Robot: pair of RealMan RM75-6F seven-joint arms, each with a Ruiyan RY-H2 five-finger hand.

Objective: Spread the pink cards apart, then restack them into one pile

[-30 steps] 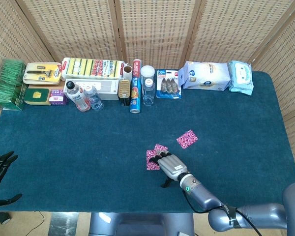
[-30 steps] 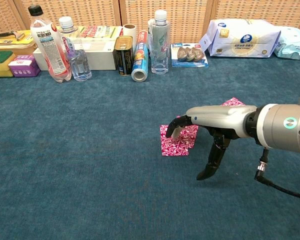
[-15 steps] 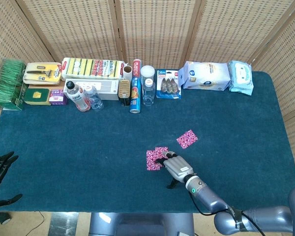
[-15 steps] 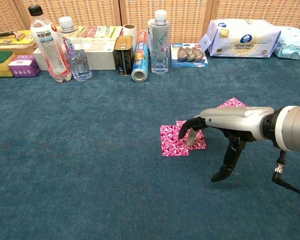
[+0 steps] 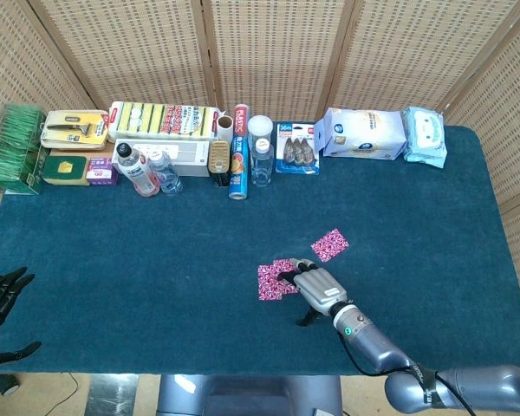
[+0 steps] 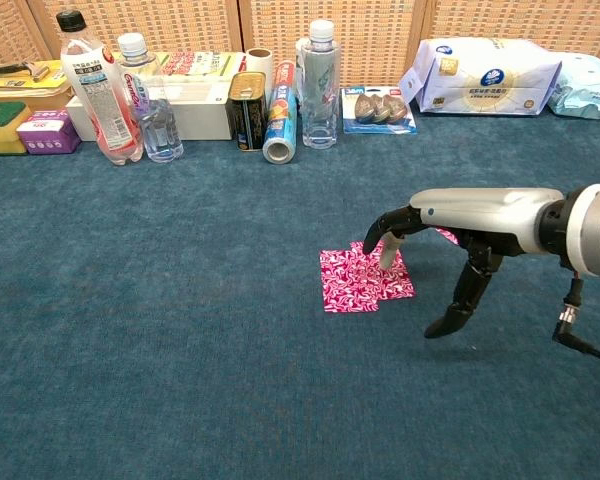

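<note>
**Pink cards half fanned out near the middle of the cloth**

The pink cards [image 5: 276, 278] lie flat on the blue table [image 5: 139, 251], a little toward the near edge. Two of them overlap, the right one partly riding over its neighbour, and a third card [image 5: 330, 244] sits well apart, further back and to the right. They look thin, light and slightly flexible, and on this napped cloth they probably drag rather than glide, so I'd judge pressing down on a card's face and sliding it to be easier than trying to lift an edge. For restacking, an overhanging corner seems the best place to get under.

The right hand [image 6: 450, 235] arches over the overlapping pair, fingers [image 6: 388, 252] curled downward with a tip at, or just above, the right-hand card, thumb pointing down at the cloth beside it. It grips nothing. The left hand [image 5: 0, 302] rests off the near left corner of the table, fingers apart and empty.

Along the back edge stands a row of goods: a water bottle [image 6: 320, 85] that looks clear and nearly full, a labelled drink bottle [image 6: 91, 88] and a tin [image 6: 246, 110], both with contents I can't make out, a sealed wipes pack [image 6: 485, 75], and a box of sponges [image 5: 163, 120].
</note>
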